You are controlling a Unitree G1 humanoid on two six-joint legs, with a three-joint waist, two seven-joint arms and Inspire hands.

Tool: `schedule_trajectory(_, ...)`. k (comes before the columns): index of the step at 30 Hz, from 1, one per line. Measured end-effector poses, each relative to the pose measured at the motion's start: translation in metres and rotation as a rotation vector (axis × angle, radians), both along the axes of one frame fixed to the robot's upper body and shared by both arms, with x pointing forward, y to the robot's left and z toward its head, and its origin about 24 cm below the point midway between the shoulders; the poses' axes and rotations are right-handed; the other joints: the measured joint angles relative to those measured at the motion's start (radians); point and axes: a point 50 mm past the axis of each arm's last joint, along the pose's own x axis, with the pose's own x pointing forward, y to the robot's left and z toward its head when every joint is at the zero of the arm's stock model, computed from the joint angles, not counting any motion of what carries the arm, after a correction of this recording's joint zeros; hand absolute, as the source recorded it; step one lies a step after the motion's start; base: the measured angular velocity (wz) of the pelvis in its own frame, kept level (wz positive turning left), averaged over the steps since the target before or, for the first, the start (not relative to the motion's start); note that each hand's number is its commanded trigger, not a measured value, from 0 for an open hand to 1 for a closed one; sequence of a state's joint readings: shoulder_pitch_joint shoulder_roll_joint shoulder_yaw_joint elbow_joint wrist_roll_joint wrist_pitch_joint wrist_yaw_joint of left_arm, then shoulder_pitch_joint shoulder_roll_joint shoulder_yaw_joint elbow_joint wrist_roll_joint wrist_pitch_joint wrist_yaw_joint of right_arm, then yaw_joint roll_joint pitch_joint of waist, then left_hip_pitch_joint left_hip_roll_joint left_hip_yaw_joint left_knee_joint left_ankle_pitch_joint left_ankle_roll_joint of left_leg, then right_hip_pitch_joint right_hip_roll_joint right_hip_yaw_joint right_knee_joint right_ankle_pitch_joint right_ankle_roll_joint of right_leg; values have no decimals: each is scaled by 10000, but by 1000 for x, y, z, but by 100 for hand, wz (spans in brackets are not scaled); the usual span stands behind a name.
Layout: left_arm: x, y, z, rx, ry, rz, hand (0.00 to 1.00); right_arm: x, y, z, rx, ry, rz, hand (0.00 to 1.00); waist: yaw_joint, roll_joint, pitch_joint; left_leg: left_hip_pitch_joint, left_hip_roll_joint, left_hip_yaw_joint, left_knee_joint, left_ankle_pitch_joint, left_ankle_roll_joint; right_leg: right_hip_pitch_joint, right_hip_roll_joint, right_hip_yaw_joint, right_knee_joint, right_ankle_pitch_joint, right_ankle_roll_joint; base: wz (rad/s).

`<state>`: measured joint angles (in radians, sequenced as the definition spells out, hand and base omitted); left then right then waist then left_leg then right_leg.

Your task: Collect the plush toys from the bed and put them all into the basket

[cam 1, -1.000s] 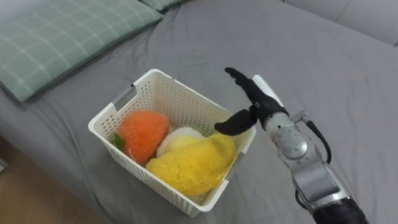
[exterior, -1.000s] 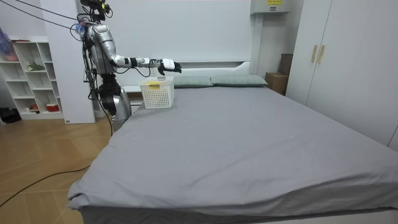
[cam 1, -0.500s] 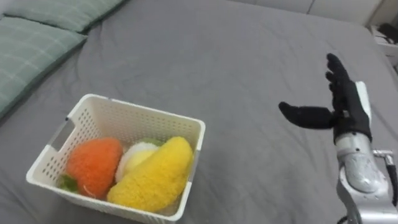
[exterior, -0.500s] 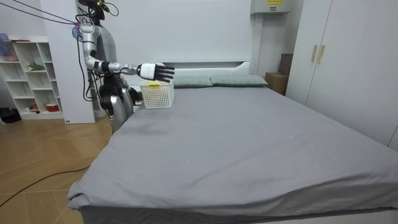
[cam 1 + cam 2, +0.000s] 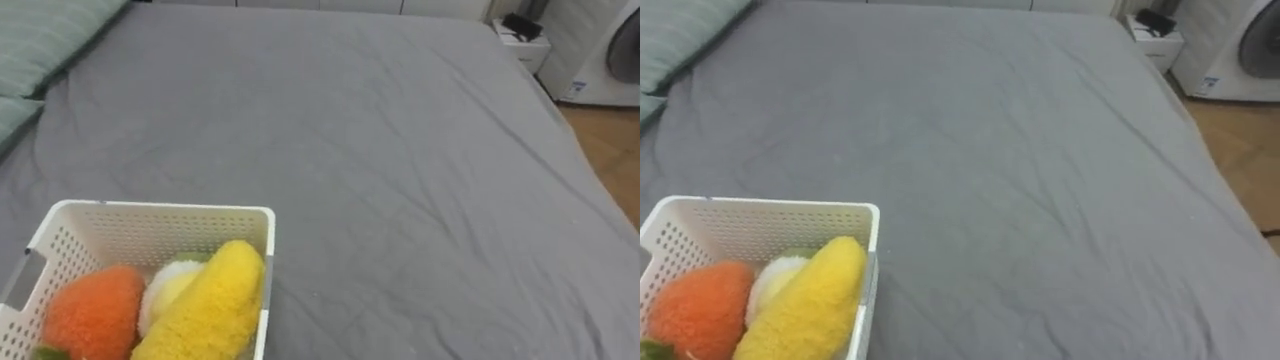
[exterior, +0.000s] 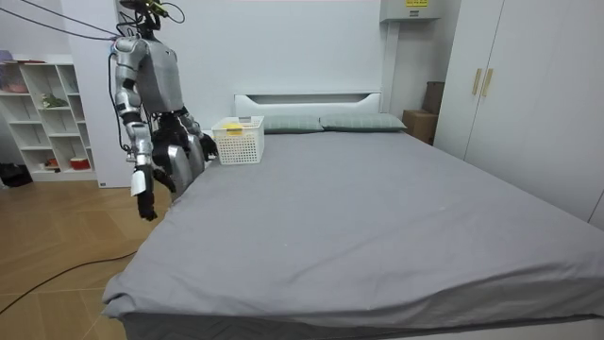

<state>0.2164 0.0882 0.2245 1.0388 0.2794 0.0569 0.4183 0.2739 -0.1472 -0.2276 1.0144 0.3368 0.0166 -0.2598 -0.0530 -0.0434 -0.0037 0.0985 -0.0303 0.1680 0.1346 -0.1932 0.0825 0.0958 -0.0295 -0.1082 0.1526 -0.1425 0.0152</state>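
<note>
1. Grey bed (image 5: 400, 150) lies ahead, seemingly bare of loose toys.
2. White basket (image 5: 150, 212) near its edge holds the yellow toy (image 5: 205, 310), orange toy (image 5: 90, 315) and pale toy (image 5: 170, 285).
3. Right hand (image 6: 146, 203) hangs beside the robot; its fingers are open.
4. Turning carelessly could knock the basket off the edge.

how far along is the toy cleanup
Done: an orange toy, a white toy and a yellow toy sit in the basket. In hand: nothing; the right hand hangs open by the robot's side. Left: no loose toys show on the bed, so it looks nearly finished.
</note>
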Motion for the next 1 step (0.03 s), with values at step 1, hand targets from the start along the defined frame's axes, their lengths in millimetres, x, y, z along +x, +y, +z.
schedule_trajectory(1,-5,0,-1,-35,161,18,0,-12,5,-4,371,442,2,0,0,1,-1,-8,-1,0,8,-23,-6,-13,6,18,1,-2,-2,-9)
